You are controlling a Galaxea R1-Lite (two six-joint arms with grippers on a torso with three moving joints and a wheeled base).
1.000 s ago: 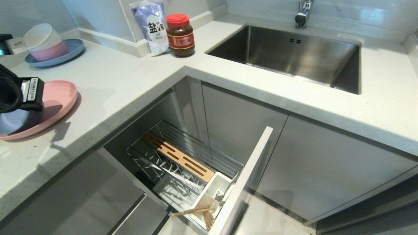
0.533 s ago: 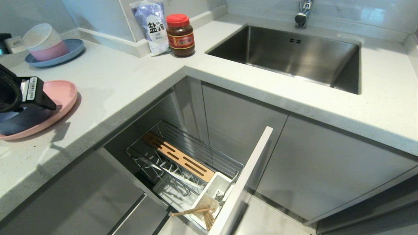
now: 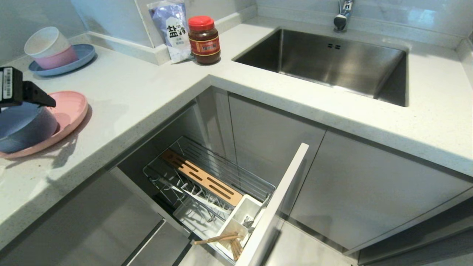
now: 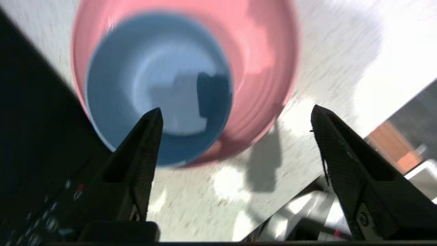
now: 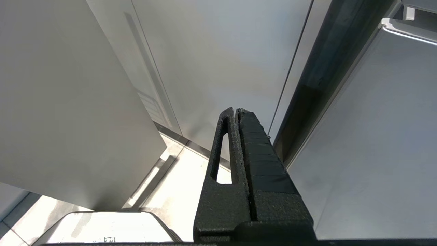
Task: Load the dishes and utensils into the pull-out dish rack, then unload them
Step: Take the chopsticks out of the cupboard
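Left claw [image 4: 235, 112], its black wedge fingers spread apart, hovers above round blue-grey bowl [image 4: 153, 85] on matte pink plate [image 4: 266, 44].

Left gripper [image 4: 235, 112]: two matte black tapered fingers [image 4: 344, 153], wedge-shaped, finely grained surface; small round screw head near the base of one. Black housing beside them carries small round marks and one red dot. In head view, black block with white barcode label [image 3: 7, 87]. Right gripper [image 5: 236, 112]: black, textured fingers, one with a long narrow slot
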